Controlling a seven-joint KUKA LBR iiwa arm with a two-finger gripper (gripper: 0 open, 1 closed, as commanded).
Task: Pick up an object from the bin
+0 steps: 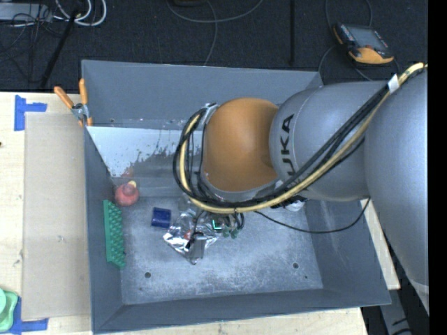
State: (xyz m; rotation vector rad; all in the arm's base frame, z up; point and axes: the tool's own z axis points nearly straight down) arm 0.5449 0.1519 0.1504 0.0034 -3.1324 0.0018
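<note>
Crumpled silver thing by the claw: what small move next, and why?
Probably ease straight down, not sideways: the claw sits right at the crumpled silver thing on the bin floor, and a blue block lies close beside it.

The grey, thick-jointed KUKA arm (335, 145) reaches in from the right and bends steeply downward, its rounded orange wrist cover (237, 145) turned up toward the camera. Black and yellow cables (185, 160) loop around the wrist. Beneath it, the two-finger gripper (198, 243) points down.
</note>
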